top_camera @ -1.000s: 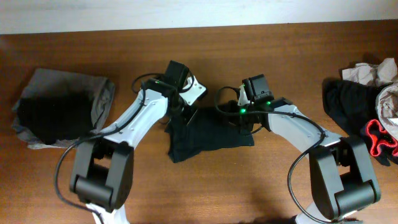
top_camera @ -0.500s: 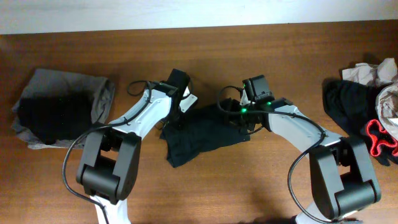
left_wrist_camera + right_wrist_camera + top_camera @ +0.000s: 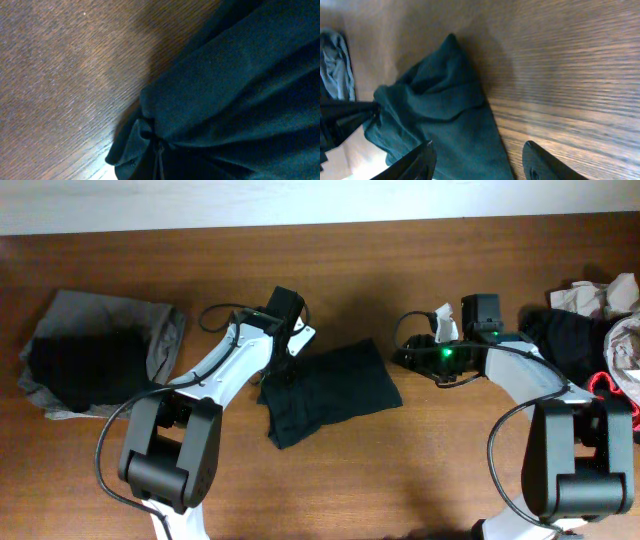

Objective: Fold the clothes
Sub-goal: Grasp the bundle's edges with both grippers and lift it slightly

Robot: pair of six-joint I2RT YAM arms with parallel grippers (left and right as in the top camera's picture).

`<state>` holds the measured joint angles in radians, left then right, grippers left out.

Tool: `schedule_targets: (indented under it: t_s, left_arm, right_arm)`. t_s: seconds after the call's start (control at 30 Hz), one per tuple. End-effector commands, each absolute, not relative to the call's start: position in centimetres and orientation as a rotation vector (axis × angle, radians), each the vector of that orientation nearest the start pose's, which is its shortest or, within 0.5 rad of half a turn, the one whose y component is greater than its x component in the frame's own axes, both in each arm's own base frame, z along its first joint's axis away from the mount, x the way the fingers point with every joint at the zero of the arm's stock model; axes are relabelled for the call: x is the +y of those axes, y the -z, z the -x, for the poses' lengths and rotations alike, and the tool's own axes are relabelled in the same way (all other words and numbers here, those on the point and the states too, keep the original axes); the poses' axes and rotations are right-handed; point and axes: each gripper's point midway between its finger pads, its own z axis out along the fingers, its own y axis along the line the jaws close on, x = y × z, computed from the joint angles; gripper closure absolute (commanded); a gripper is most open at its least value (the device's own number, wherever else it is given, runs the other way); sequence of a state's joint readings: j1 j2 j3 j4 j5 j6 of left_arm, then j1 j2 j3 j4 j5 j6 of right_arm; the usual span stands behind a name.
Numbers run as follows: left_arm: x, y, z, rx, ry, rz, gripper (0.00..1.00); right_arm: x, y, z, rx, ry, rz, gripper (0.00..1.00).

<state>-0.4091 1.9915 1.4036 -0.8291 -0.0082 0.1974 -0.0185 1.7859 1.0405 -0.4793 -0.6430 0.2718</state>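
The left arm [image 3: 215,375] reaches from the 7 o'clock corner of the wooden surface [image 3: 400,260] up toward the centre. Its wrist is tipped down, so the left claw [image 3: 284,368] meets the 10 o'clock corner of the black T-shirt [image 3: 330,392], which lies folded and rumpled mid-surface. In the right wrist view this claw's dark fingers [image 3: 350,117] close to a point on the bunched edge of the shirt [image 3: 445,115]. The left wrist view shows bare wood and fabric [image 3: 235,90] gathered into a tight pucker at 6 o'clock, with its own fingers out of frame. The right arm [image 3: 525,380] bends in from 4 o'clock. The right claw [image 3: 410,358] hovers low near the shirt's 2 o'clock side, apart from it, with its two fingertips [image 3: 420,160] spread wide and nothing between them. A grey and black heap [image 3: 95,355] sits at 9 o'clock, well apart. At 3 o'clock a heap of black, beige and red-trimmed garments [image 3: 590,345] is cut off by the frame edge and partly covered by the right arm, so its pieces are hard to separate. The shirt's sleeves cannot be made out among the folds.
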Motion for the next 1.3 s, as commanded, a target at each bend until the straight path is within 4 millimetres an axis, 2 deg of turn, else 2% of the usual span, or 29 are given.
schedule_targets:
  t_s: [0.0, 0.1, 0.2, 0.27, 0.37, 0.47, 0.53, 0.6, 0.63, 0.73, 0.83, 1.0, 1.07, 1.17, 1.27]
  left_arm:
    - [-15.7, -3.8, -37.4, 2.829, 0.014, -0.858, 0.98]
    - [-16.6, -5.2, -37.5, 2.807, 0.079, -0.859, 0.98]
    - [-16.8, -6.5, -38.0, 2.775, 0.086, -0.850, 0.95]
    - [-16.9, -7.1, -38.1, 2.759, 0.089, -0.846, 0.94]
    - [-16.9, -7.8, -38.1, 2.747, 0.091, -0.842, 0.93]
    - [-16.8, -8.0, -38.0, 2.743, 0.090, -0.841, 0.93]
    - [-16.8, -7.9, -38.0, 2.746, 0.090, -0.843, 0.93]
    - [-16.7, -7.9, -37.9, 2.750, 0.085, -0.843, 0.93]
    - [-16.7, -7.9, -37.9, 2.752, 0.083, -0.844, 0.93]
    - [-16.7, -7.9, -37.8, 2.754, 0.083, -0.845, 0.93]
    - [-16.7, -7.9, -37.8, 2.754, 0.083, -0.845, 0.93]
    - [-16.7, -7.9, -37.8, 2.753, 0.083, -0.844, 0.93]
    - [-16.7, -8.0, -37.9, 2.752, 0.084, -0.843, 0.93]
    - [-16.7, -8.0, -37.9, 2.752, 0.083, -0.844, 0.93]
    - [-16.6, -8.0, -37.7, 2.759, 0.082, -0.845, 0.93]
  right_arm:
    - [11.3, -3.9, -36.4, 2.751, -1.000, -0.123, 0.40]
    - [12.7, -1.8, -36.1, 2.795, -1.011, -0.087, 0.40]
    - [13.9, -0.8, -35.8, 2.808, -1.056, -0.053, 0.39]
    - [14.9, -0.5, -35.6, 2.799, -1.101, -0.008, 0.40]
    - [17.1, -1.4, -35.2, 2.729, -1.232, 0.137, 0.42]
    - [18.5, -1.8, -34.7, 2.702, -1.273, 0.218, 0.53]
    - [18.6, -1.8, -34.6, 2.705, -1.275, 0.221, 0.69]
    - [18.3, -1.9, -34.8, 2.707, -1.274, 0.197, 0.92]
    - [17.9, -2.1, -35.0, 2.709, -1.274, 0.166, 0.96]
    - [15.8, -2.5, -35.5, 2.739, -1.195, 0.061, 0.96]
    - [12.5, -3.4, -35.8, 2.800, -0.994, -0.042, 0.96]
    - [8.3, -6.8, -35.4, 2.845, -0.689, -0.078, 0.96]
    - [7.0, -8.8, -35.2, 2.853, -0.553, -0.081, 0.96]
    - [7.3, -10.7, -35.0, 2.848, -0.526, -0.057, 0.96]
    - [8.8, -11.3, -34.6, 2.856, -0.539, -0.012, 0.96]
